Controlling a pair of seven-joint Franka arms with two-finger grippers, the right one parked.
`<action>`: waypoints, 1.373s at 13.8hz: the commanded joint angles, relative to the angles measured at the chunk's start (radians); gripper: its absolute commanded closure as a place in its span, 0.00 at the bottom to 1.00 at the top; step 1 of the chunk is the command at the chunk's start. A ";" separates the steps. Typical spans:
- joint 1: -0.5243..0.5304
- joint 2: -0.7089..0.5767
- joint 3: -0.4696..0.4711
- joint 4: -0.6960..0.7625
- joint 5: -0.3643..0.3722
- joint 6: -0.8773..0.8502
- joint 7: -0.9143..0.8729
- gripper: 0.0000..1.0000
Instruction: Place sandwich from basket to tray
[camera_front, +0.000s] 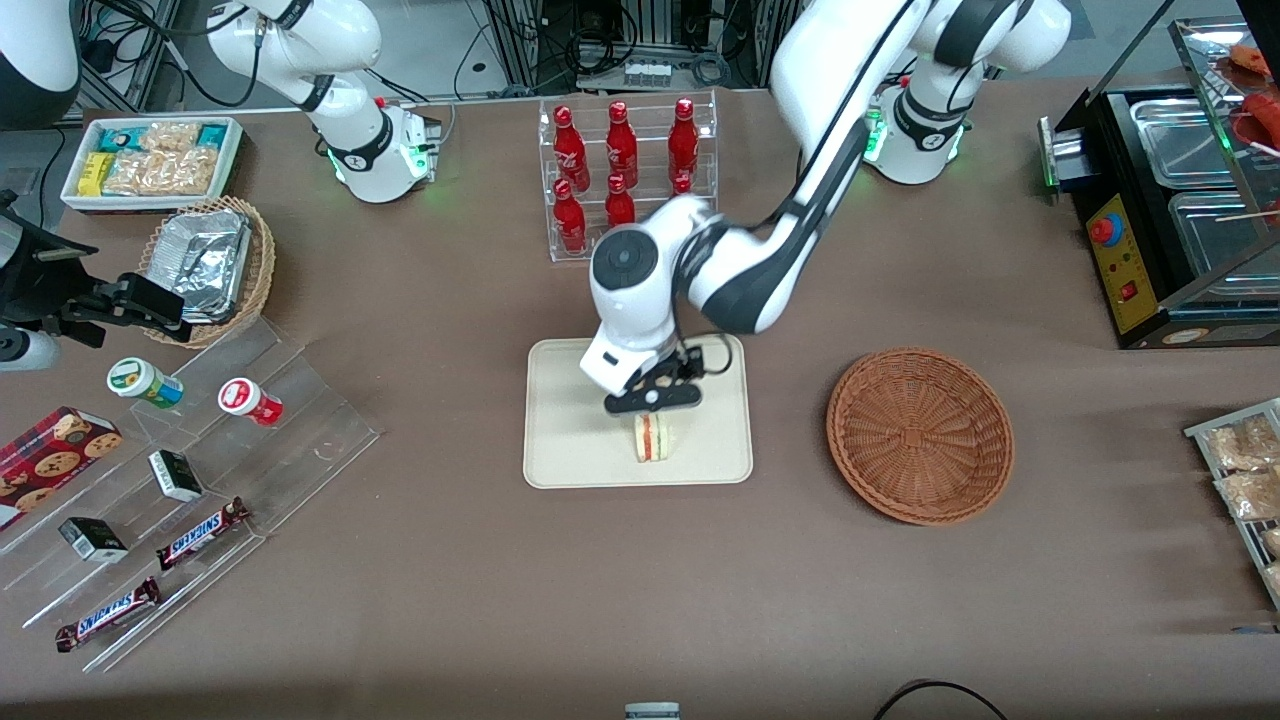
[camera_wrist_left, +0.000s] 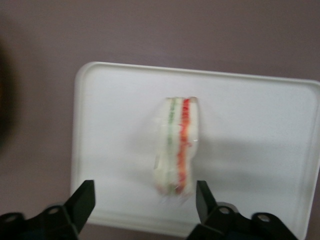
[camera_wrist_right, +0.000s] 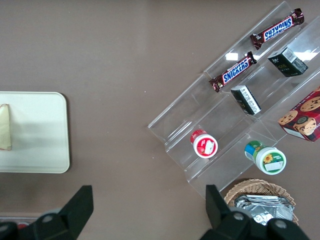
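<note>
The sandwich (camera_front: 655, 438) (camera_wrist_left: 177, 145) (camera_wrist_right: 5, 127) rests on the cream-white tray (camera_front: 560, 440) (camera_wrist_left: 110, 125) (camera_wrist_right: 40, 135), near the middle of the tray, with its red and green filling stripe facing up. My left gripper (camera_front: 655, 400) (camera_wrist_left: 145, 192) moves well above it, open, its two black fingers spread wider than the sandwich and not touching it. The reddish-brown wicker basket (camera_front: 920, 435) sits beside the tray toward the working arm's end, with nothing in it.
A clear rack of red bottles (camera_front: 625, 170) stands farther from the front camera than the tray. A stepped acrylic display (camera_front: 200, 480) with Snickers bars and small packs, a tan basket of foil containers (camera_front: 210, 265) and a white snack box (camera_front: 150, 160) lie toward the parked arm's end. A black appliance (camera_front: 1170, 230) stands at the working arm's end.
</note>
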 joint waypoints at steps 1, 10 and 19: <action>0.077 -0.171 0.003 -0.049 -0.002 -0.124 -0.010 0.00; 0.485 -0.593 0.003 -0.344 -0.056 -0.278 0.539 0.00; 0.750 -0.693 0.004 -0.384 -0.157 -0.331 0.938 0.00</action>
